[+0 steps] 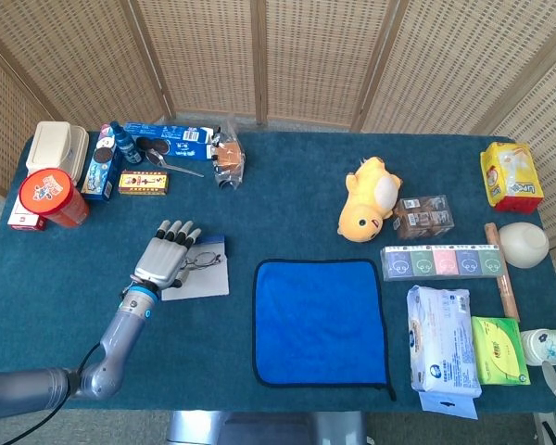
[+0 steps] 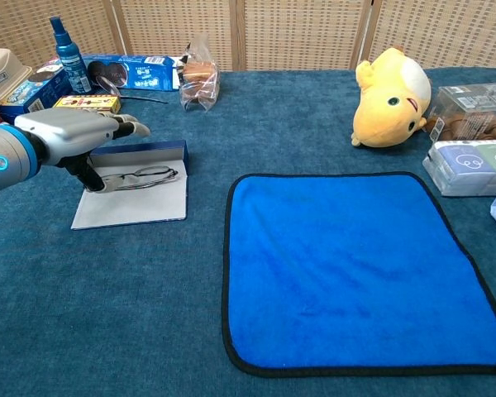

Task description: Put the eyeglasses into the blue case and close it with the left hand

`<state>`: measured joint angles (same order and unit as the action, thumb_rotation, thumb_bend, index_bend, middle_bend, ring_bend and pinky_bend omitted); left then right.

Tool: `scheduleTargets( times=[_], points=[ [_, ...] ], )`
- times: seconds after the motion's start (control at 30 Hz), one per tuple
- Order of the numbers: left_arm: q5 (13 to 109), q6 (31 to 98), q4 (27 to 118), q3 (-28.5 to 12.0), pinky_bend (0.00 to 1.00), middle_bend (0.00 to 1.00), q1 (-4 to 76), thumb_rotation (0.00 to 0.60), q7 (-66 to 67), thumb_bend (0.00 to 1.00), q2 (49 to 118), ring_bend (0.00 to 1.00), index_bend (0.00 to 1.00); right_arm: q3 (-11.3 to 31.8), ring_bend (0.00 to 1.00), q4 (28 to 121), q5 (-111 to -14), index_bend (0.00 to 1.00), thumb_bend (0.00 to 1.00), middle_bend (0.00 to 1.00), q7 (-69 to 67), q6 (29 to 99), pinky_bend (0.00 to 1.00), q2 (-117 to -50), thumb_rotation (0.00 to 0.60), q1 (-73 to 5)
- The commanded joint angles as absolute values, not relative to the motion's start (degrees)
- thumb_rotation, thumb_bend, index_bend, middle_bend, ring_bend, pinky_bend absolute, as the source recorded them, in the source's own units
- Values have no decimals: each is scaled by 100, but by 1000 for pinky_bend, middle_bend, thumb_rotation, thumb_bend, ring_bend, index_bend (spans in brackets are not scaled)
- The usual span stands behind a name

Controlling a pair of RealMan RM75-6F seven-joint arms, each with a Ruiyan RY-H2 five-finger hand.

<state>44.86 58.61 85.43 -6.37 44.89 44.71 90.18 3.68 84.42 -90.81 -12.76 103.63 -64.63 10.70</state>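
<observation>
Left robot hand, fingers apart, empty, hovers over eyeglasses in open blue case, tabletop's left side; next: push glasses further back into case.

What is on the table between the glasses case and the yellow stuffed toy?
Between the blue case and the yellow plush toy there is only bare blue tabletop, shown in the chest view.

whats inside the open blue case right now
The eyeglasses lie inside the blue case, on its pale lining. The left hand covers the case's left end, so that part is hidden.
</observation>
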Motion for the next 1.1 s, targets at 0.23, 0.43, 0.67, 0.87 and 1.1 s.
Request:
scheduleTargets(
  times=[0.23, 0.43, 0.67, 0.87, 1.1],
  points=[
    [4328, 5817, 8163, -673, 0, 0, 4648, 495, 4609, 383, 9256, 0, 0, 362, 90, 8439, -9063, 15, 278, 158, -1280, 10390, 167, -6456, 575, 1103],
    [4128, 5742, 7896, -769, 0, 0, 4780, 495, 4700, 383, 9387, 0, 0, 363, 90, 8442, -9056, 14, 278, 158, -1282, 10401, 167, -6454, 576, 1116],
    [3960, 5709, 7717, -869, 0, 0, 4905, 494, 4763, 382, 9484, 0, 0, 370, 90, 8450, -9041, 15, 279, 158, -1291, 10421, 167, -6440, 572, 1135],
    [3903, 5716, 7621, -920, 0, 0, 4969, 497, 4752, 376, 9557, 0, 0, 370, 90, 8465, -9050, 14, 279, 158, -1271, 10409, 167, -6436, 575, 1128],
    [3852, 5750, 7481, -969, 0, 0, 5002, 495, 4709, 361, 9639, 0, 0, 369, 90, 8487, -9039, 14, 279, 158, -1247, 10419, 167, -6423, 573, 1146]
  ],
)
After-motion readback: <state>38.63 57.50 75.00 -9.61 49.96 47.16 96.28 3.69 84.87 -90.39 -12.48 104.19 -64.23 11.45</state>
